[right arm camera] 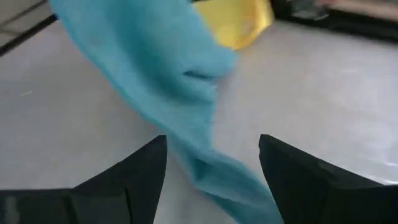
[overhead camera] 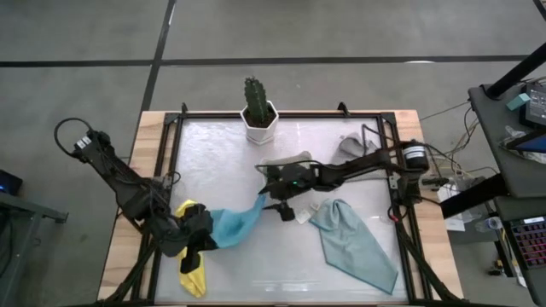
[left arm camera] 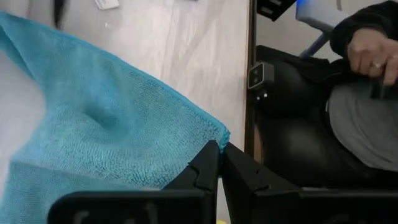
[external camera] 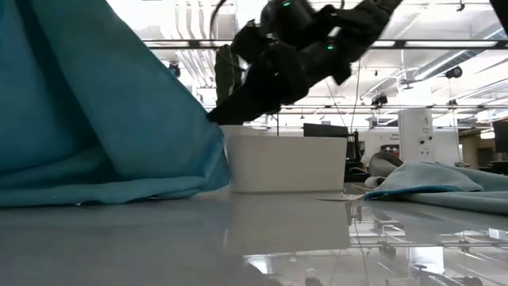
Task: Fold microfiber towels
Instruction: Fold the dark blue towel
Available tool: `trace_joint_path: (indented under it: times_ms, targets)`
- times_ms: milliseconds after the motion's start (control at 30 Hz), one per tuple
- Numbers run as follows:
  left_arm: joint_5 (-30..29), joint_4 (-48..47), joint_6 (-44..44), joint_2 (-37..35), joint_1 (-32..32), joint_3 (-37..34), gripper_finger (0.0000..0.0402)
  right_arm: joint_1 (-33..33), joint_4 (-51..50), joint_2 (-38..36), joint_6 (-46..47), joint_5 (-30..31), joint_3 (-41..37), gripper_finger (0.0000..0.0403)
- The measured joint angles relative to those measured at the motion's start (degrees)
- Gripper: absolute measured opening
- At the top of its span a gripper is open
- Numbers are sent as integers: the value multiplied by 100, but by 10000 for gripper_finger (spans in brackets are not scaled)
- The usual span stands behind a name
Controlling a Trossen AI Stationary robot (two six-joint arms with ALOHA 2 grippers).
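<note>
1. Blue microfiber is pinched at one corner by the left claw (left arm camera: 219,163), whose dark fingers are closed tight on the bright blue towel (overhead camera: 235,223) near the counter's front left edge.
2. That towel is stretched from the left claw toward the middle of the counter (overhead camera: 341,141), where its narrow far end lies between the spread fingers of the right claw (right arm camera: 212,163) (nothing is gripped there; the fingers are held wide and clear of the cloth).
3. The right claw is positioned near the counter's centre, its arm reaching in from the right side.
4. A yellow towel (overhead camera: 193,271) is seen crumpled under and just beside the left claw, lying on the front left of the counter.
5. A pale teal towel (overhead camera: 354,243) is laid out flat to the right of the right claw, near the front right.
6. A white tray (external camera: 287,163) is set behind the blue towel in the low view.
7. A potted cactus (overhead camera: 258,109) is placed at the counter's back edge.
8. A seated person's hand (left arm camera: 367,51) is visible beyond the counter in the left wrist view.
</note>
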Motion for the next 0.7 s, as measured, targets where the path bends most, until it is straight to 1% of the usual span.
trace_joint_path:
  times_ms: [67,167,233,400,533,700]
  targets:
    - [-121,-2,-2,-59,-114,2,0,12,-464,225,-16,-250,328,244]
    - [-248,4,-7,-90,-275,15,0,25,-1036,419,-211,-192,646,240]
    - [-300,28,-7,-121,-375,15,0,33,-1146,489,-328,-17,804,235]
    - [-473,6,-10,-157,-529,15,0,66,-1421,546,-523,24,947,212]
    - [-564,16,3,-207,-627,17,0,104,-1660,469,-588,15,940,165]
    - [-994,17,77,-364,-802,7,0,223,-1987,457,-643,12,939,78]
